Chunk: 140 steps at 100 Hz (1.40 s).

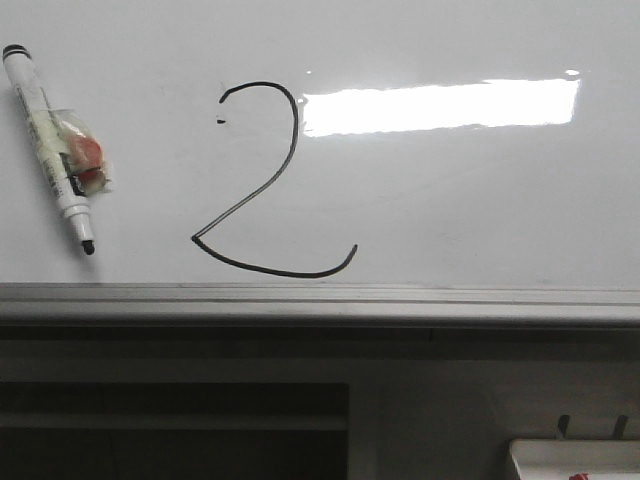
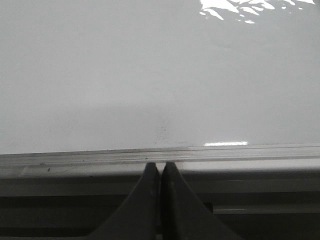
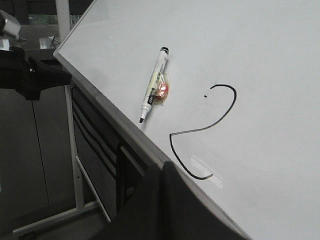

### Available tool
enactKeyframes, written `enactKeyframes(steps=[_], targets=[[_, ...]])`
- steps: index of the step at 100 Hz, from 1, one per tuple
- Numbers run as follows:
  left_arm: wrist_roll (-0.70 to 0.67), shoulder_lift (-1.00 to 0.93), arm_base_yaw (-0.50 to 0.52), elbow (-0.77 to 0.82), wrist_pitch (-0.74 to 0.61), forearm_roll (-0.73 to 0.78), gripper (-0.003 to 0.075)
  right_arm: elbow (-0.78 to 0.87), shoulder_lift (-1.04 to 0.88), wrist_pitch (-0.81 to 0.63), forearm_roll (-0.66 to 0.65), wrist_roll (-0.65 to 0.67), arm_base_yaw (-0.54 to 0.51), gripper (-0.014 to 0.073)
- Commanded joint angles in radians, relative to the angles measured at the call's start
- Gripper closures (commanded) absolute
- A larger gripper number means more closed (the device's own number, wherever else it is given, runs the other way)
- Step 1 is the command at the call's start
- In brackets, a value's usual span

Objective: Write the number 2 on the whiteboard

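A black hand-drawn number 2 [image 1: 262, 185] stands on the white whiteboard [image 1: 450, 210], with a tiny dot by its hooked top. The same number 2 [image 3: 207, 127] shows in the right wrist view. A white marker [image 1: 52, 145] with its black tip uncovered lies on the board left of the numeral, taped round its middle; the marker [image 3: 152, 85] lies free of both grippers. My left gripper [image 2: 161, 167] is shut and empty, just off the board's grey edge rail [image 2: 75, 162]. Below the rail near the numeral's base, my right gripper [image 3: 162, 167] is shut and empty.
A bright rectangular light reflection [image 1: 440, 105] lies on the board right of the numeral. Below the rail [image 1: 320, 300] is a dark frame with an opening [image 1: 170, 430]. A white tray corner [image 1: 575, 460] shows at lower right. My left arm [image 3: 30, 77] shows beyond the board's corner.
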Motion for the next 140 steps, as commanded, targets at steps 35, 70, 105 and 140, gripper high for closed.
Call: enactKeyframes(steps=[35, 70, 105, 140], targets=[[-0.003, -0.028, 0.004, 0.013, -0.074, -0.010, 0.0741, -0.026, -0.023, -0.062, -0.096, 0.107, -0.471, 0.0654], [-0.003, -0.028, 0.004, 0.013, -0.074, -0.010, 0.0741, 0.063, -0.145, -0.064, -0.094, 0.107, -0.878, 0.0654], [-0.003, -0.028, 0.004, 0.013, -0.074, -0.010, 0.0741, 0.184, -0.422, 0.185, -0.073, 0.110, -1.020, 0.0654], [-0.003, -0.026, 0.004, 0.013, -0.074, -0.010, 0.0741, 0.182, -0.425, 0.458, -0.035, 0.110, -1.022, 0.0654]])
